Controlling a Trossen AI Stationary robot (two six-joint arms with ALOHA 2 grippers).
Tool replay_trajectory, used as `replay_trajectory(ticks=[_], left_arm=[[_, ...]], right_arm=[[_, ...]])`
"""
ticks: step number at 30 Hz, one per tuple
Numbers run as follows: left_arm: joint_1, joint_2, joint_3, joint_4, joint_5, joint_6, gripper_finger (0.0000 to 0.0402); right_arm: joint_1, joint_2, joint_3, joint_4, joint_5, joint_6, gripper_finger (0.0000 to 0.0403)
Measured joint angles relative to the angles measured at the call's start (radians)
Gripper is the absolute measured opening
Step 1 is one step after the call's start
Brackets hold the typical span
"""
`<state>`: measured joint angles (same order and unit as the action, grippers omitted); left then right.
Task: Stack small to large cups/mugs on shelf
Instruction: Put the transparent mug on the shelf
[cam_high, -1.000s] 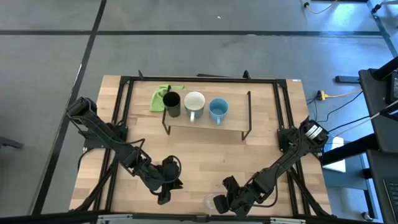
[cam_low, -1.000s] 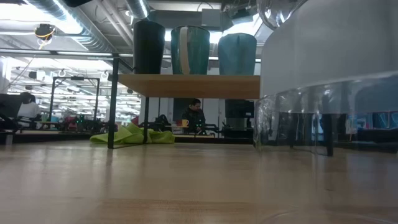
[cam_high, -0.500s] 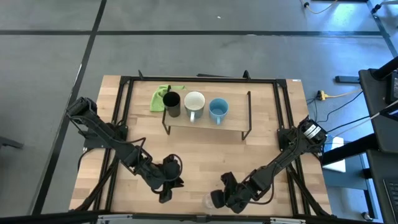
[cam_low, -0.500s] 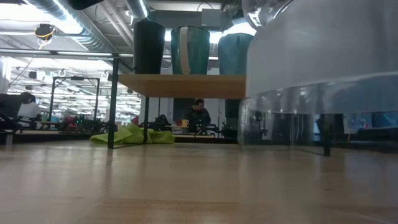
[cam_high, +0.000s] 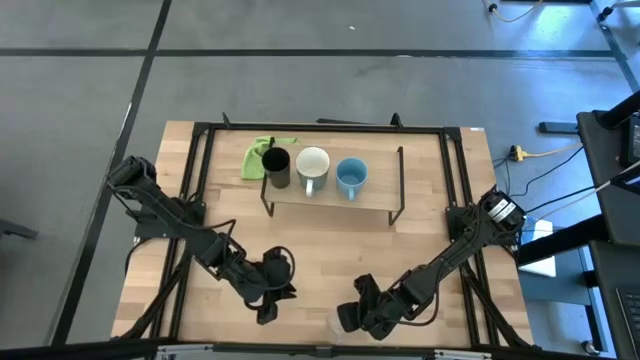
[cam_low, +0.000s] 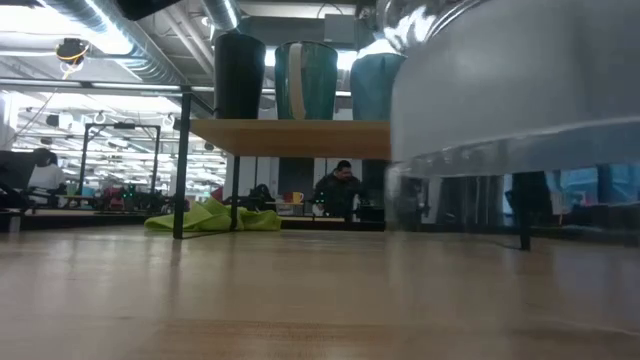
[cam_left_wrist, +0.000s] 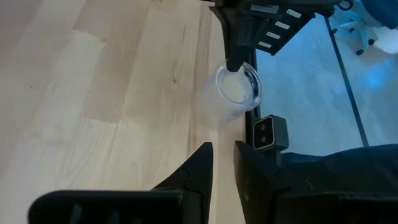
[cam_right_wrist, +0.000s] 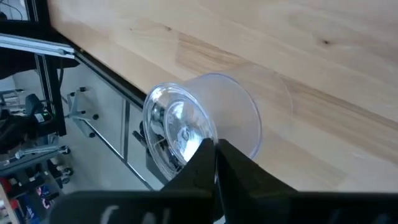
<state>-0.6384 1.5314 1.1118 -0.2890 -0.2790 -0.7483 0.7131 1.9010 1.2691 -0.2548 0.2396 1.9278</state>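
A black cup, a white mug and a light blue mug stand in a row on the shelf at the far middle of the table. At the near edge is the clear cup, which looms large in the low view. My right gripper is shut on it. My left gripper hovers left of the cup. A narrow gap shows between its fingers, with nothing in it. My right gripper pinches the clear cup's rim, with the thin wall between its two shut fingers, one on the inner side and one on the outer. The fingers come slanting down from the table's right. The cup is tilted, its bottom edge raised; whether it touches the table I cannot tell.
A green cloth lies on the table behind the shelf's left end. A small black camera box sits at the near edge beside the cup. Bare wood stretches between the shelf and the arms. A person is in the room beyond.
My right gripper has moved slightly away from the table's near edge. The clear cup has shifted left. In the low view the cup's bottom edge has risen and tilted.
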Motion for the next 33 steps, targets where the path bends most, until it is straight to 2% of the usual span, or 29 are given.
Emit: replay_trajectory(ticks=[7, 11, 15, 21, 33], left_arm=[[0.006, 0.000, 0.000, -0.010, 0.005, 0.000, 0.0059], [0.005, 0.000, 0.000, -0.012, 0.006, 0.000, 0.0059], [0.001, 0.000, 0.000, -0.031, -0.012, 0.001, 0.0059], [-0.011, 0.000, 0.000, -0.052, -0.051, 0.000, 0.0059], [-0.016, 0.000, 0.000, -0.051, -0.107, -0.006, 0.0059]], right_arm=[[-0.015, 0.000, 0.000, -0.005, 0.015, -0.010, 0.0018], [-0.021, -0.013, -0.002, -0.008, 0.062, -0.022, 0.0011], [-0.029, -0.049, -0.005, -0.057, 0.121, -0.034, 0.0009], [-0.037, -0.102, -0.005, -0.146, 0.135, -0.051, 0.0009], [-0.067, -0.113, -0.005, -0.131, 0.332, -0.048, 0.0009]])
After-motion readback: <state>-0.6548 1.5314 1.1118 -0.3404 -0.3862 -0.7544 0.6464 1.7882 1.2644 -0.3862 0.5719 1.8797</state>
